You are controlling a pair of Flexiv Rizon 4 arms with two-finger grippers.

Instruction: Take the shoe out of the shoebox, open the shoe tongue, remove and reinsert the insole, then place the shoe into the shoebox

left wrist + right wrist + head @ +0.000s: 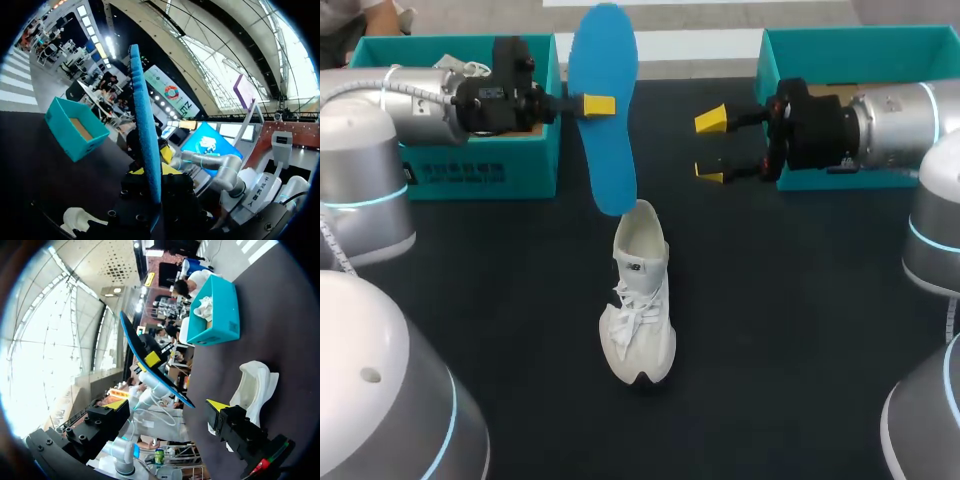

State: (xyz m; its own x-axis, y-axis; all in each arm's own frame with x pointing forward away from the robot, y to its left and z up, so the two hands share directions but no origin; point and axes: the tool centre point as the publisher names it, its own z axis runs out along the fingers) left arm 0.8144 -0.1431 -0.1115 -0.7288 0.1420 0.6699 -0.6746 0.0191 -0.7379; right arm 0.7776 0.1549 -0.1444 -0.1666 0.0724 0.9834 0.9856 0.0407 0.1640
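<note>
1. The left gripper [596,105] was closed on the insole [604,60], clamping it across its flat faces near mid-length. The insole stood on end, with its lower tip just above the heel opening of the shoe [640,300]. Judgement: it was held this way for feeding back into the shoe.
2. The right gripper [709,146] was wide open and held nothing. It sat beside the insole and apart from it, with its fingers pointing toward it. Judgement: it was placed to steady or guide the insole.
3. The shoe stood upright on the table [790,330], below and ahead of both grippers. Its heel was nearest them, and it was outside both boxes.
4. The left box [480,165], behind the left gripper, held a white shoe [204,307]. The right box [880,45], behind the right gripper, showed only a brown floor.
</note>
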